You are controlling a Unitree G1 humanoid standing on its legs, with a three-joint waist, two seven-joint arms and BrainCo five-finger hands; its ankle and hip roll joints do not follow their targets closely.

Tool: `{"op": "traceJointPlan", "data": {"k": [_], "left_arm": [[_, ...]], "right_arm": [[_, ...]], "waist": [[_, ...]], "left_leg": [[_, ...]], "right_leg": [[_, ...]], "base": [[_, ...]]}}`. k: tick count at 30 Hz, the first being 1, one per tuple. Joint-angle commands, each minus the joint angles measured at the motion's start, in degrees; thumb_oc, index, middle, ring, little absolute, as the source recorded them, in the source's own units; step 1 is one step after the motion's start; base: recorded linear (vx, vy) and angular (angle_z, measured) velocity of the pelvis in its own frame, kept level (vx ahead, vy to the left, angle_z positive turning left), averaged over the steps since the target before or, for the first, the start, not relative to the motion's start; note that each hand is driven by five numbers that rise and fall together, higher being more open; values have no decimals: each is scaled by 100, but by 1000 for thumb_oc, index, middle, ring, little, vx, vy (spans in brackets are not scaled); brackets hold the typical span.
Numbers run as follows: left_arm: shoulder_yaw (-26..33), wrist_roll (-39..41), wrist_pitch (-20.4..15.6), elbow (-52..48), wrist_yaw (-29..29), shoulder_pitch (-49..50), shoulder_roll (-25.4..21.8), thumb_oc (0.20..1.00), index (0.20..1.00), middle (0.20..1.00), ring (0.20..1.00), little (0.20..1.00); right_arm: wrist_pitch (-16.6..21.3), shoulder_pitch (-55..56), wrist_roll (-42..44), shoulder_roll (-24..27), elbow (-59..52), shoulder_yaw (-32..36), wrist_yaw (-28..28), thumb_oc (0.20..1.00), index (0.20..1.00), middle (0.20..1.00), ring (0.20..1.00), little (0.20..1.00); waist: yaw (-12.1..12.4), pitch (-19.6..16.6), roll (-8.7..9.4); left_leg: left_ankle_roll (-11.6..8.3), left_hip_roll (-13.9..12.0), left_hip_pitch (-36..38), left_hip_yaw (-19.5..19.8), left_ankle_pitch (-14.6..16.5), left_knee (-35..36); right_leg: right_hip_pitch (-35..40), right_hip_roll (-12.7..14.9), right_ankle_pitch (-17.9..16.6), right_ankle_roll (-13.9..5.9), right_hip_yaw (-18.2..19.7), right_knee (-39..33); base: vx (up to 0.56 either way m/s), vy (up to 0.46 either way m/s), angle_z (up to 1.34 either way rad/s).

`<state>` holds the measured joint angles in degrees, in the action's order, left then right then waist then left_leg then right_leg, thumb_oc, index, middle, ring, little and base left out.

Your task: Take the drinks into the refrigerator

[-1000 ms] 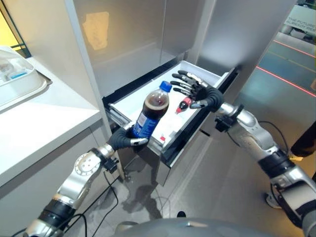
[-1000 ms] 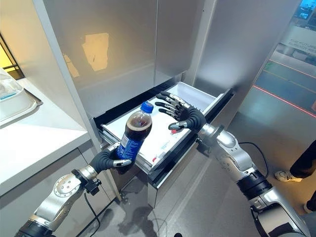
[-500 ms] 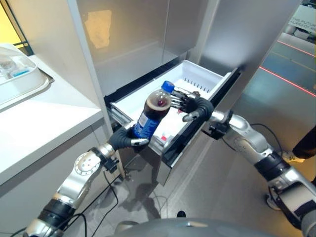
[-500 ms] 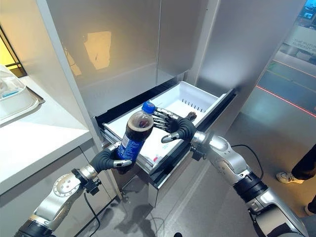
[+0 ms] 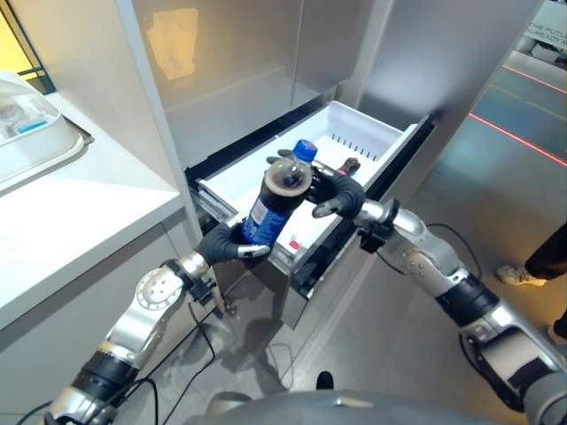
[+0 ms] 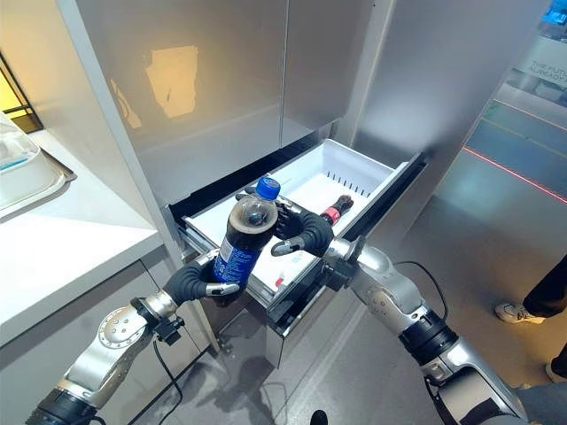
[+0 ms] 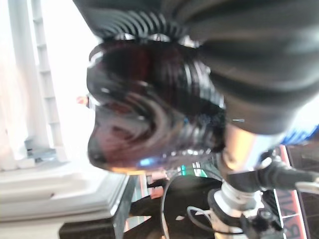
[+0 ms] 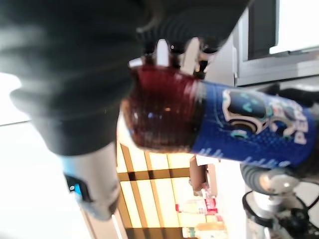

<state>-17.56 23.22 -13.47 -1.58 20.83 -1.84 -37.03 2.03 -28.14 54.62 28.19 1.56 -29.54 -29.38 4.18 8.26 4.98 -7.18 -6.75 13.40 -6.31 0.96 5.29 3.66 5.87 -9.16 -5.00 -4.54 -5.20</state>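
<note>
Dark cola fills the bottle [image 5: 273, 195], which has a blue cap and a blue label. The bottle is tilted, with its cap pointing up and away from the robot. It is in the air over the front part of the open white drawer [image 5: 376, 140].

The left hand [image 5: 227, 246] holds the bottom of the bottle, with its fingers curled round it. The right hand [image 5: 330, 195] is at the top part of the bottle, just under the cap. Its open fingers reach behind the far side of the bottle and its thumb sticks out on the near side. In the right wrist view the fingers [image 8: 162, 52] are beside the dark round part of the bottle above the label.

Another small bottle with a red cap [image 6: 334, 210] lies inside the drawer, farther back, near its right wall. The drawer sticks out from the big silver fridge [image 5: 248, 62].

A white counter [image 5: 71, 208] is to the left of the fridge. A clear plastic box [image 5: 22, 133] sits on it, well apart from the bottle.
</note>
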Motion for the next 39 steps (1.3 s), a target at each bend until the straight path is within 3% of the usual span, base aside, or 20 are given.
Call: {"op": "traceJointPlan", "data": {"k": [1,18,20,21,22,23,39], "left_arm": [[-181,129,-652,-630,-156,-1112,232,200,200,200,200,200],[-308,-45,-648,-654,-329,-1173,276,200,200,200,200,200],[-297,-69,-651,-661,-350,-1154,283,200,200,200,200,200],[-267,-86,-652,-665,-387,-1151,282,200,200,200,200,200],[-266,-86,-652,-666,-388,-1149,282,200,200,200,200,200],[-257,-105,-652,-661,-406,-1143,285,200,200,200,200,200],[-173,-93,-643,-718,-386,-1021,246,200,200,200,200,200]], "right_arm": [[208,-676,241,-202,-308,-293,-97,1000,1000,1000,1000,1000],[144,-693,327,-871,-53,-695,55,1000,1000,1000,1000,1000],[119,-663,378,-929,-60,-752,35,837,837,837,837,837],[103,-647,403,-959,-100,-785,23,467,467,467,467,467],[103,-647,403,-960,-101,-786,24,278,278,278,278,278],[100,-632,404,-961,-121,-805,18,200,200,200,200,200],[120,-573,453,-982,-110,-800,70,200,200,200,200,200]], "waist": [[143,-64,-138],[187,-8,-113],[192,-6,-115],[194,-7,-113],[194,-8,-113],[192,-6,-118],[217,-6,-145]], "left_leg": [[599,462,-224,385,222,-29],[625,466,-274,367,234,-29],[624,463,-267,361,234,-29],[624,460,-263,362,236,-29],[624,460,-263,361,237,-29],[623,459,-263,360,234,-29],[614,465,-257,384,216,-29]], "right_leg": [[321,-143,767,-32,-332,667],[273,-150,747,-40,-256,620],[275,-151,749,-39,-259,627],[275,-151,755,-36,-252,634],[274,-151,756,-36,-251,635],[270,-152,756,-35,-256,639],[301,-142,742,-27,-301,632]], "base": [[0,0,0],[0,0,0],[0,0,0],[0,0,0],[0,0,0],[0,0,0],[0,0,0]]}}
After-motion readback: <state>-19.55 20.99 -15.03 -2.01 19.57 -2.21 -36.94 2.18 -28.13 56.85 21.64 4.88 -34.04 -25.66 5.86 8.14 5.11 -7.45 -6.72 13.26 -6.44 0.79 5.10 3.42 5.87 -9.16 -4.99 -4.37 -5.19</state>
